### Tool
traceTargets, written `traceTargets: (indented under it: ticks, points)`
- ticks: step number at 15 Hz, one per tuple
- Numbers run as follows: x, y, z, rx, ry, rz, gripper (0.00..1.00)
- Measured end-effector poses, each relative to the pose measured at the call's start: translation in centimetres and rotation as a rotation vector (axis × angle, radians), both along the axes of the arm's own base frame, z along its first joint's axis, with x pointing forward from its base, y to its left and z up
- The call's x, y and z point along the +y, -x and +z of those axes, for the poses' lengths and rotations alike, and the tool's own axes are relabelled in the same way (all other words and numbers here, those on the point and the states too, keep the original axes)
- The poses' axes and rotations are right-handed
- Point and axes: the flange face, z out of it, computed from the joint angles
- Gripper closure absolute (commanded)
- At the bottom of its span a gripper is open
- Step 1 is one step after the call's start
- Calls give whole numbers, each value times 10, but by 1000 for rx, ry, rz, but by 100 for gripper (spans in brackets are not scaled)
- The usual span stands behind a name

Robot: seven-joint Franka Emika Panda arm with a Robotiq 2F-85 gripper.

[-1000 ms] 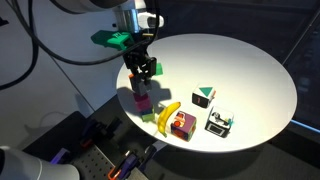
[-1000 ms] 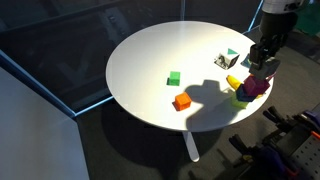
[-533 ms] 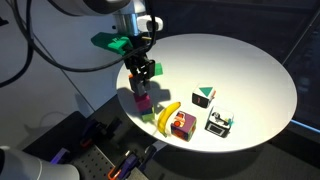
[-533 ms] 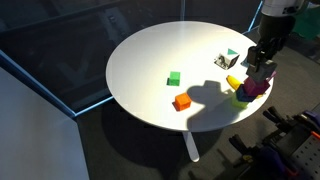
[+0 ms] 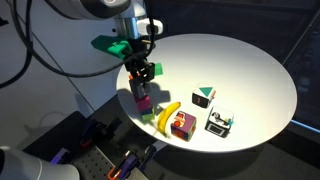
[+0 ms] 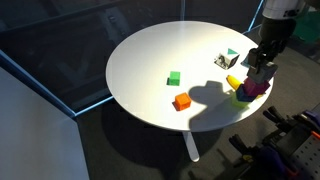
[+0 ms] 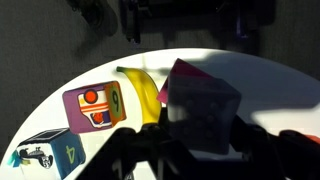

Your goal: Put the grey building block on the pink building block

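My gripper [image 5: 140,80] is shut on the grey building block [image 7: 205,115], which fills the space between the fingers in the wrist view. The pink building block [image 5: 143,102] sits near the table's front edge, directly below the grey block. In the wrist view only its pink edge [image 7: 184,72] shows behind the grey block. I cannot tell whether the two blocks touch. In an exterior view the gripper [image 6: 262,70] hangs over the table's edge and both blocks are visible.
A banana [image 5: 168,115] lies right beside the pink block, then a multicoloured pink-framed cube [image 5: 182,125] and a black-and-white box [image 5: 219,122]. A red-orange cube [image 5: 156,70] stands well away from the gripper. A green cube [image 6: 174,78] sits mid-table. The round table's edge [image 5: 130,105] is close.
The gripper with the grey block has sunk slightly toward the pink block. Nothing else has moved.
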Motion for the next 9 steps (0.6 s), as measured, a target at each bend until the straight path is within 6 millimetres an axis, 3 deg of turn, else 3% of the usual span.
traceTargets:
  ticks: [9]
  points:
    - [0,3,-6,15,2,-3,70]
